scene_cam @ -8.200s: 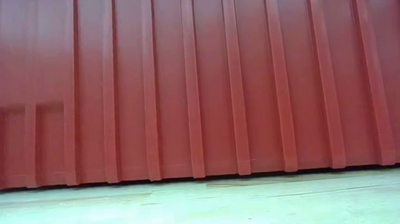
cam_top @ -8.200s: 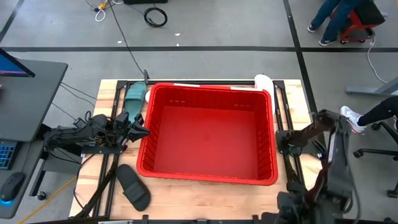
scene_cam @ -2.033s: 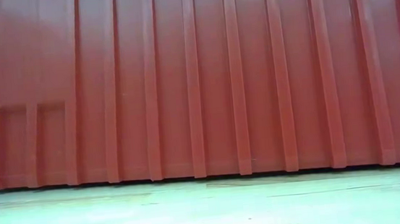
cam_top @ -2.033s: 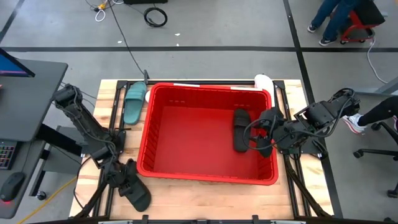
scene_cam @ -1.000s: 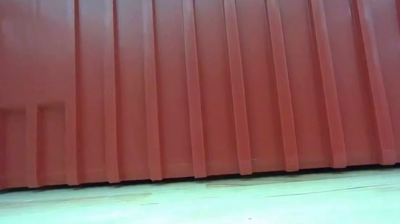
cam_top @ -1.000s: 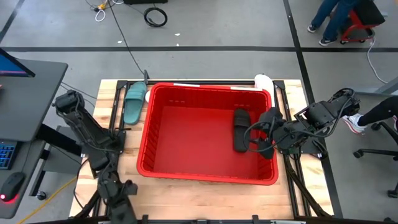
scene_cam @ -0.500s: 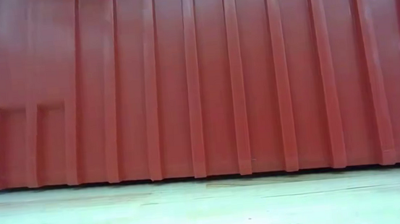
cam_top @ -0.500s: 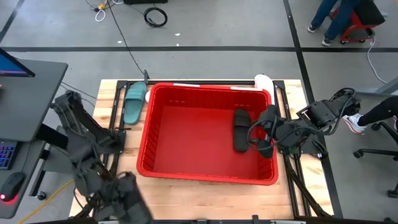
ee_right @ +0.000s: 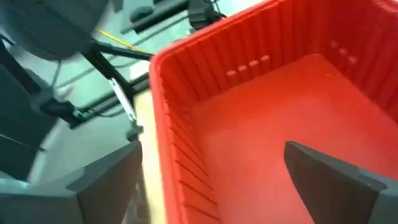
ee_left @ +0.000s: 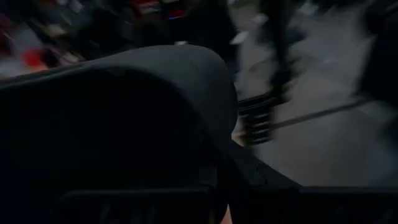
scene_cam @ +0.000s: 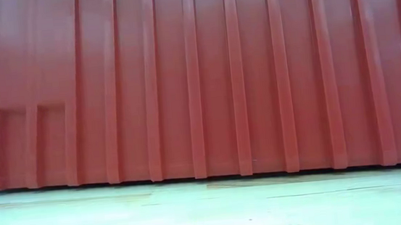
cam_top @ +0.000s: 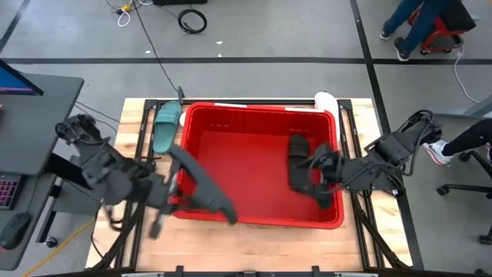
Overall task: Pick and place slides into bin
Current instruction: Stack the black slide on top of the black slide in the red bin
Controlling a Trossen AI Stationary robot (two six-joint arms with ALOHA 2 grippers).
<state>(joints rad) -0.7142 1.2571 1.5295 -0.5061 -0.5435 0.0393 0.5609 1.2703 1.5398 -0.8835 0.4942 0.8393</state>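
Observation:
The red bin [cam_top: 254, 108] fills the table's middle; its wall [scene_cam: 197, 76] blocks the low view. One black slide [cam_top: 297, 158] lies on the bin's floor at the right. My right gripper [cam_top: 314, 175] hangs open above the bin [ee_right: 205, 68], with nothing between its fingers [ee_right: 217, 168]. My left gripper [cam_top: 163, 196] is shut on a second black slide [cam_top: 201, 185], which is in the air over the bin's near left corner and fills the left wrist view [ee_left: 124, 124]. A teal slide [cam_top: 165, 127] lies on the table left of the bin. My left gripper holds the second black slide lifted clear of the table, slanting across the bin's near left rim [cam_top: 181, 204]. Motion blur and the slide itself hide the fingers, so which part they are on cannot be told.
A white slide [cam_top: 325, 100] lies behind the bin's far right corner. A strip of bare wooden table [cam_top: 254, 238] runs along the near edge. A desk with a screen [cam_top: 31, 115] stands left of the table. People's legs [cam_top: 419, 27] show in the room beyond.
My left gripper has lifted the black slide off the table's near left corner and swung it up and toward the bin, where it now hangs over the near left rim. My right gripper has moved from the table's near right corner to above the bin.

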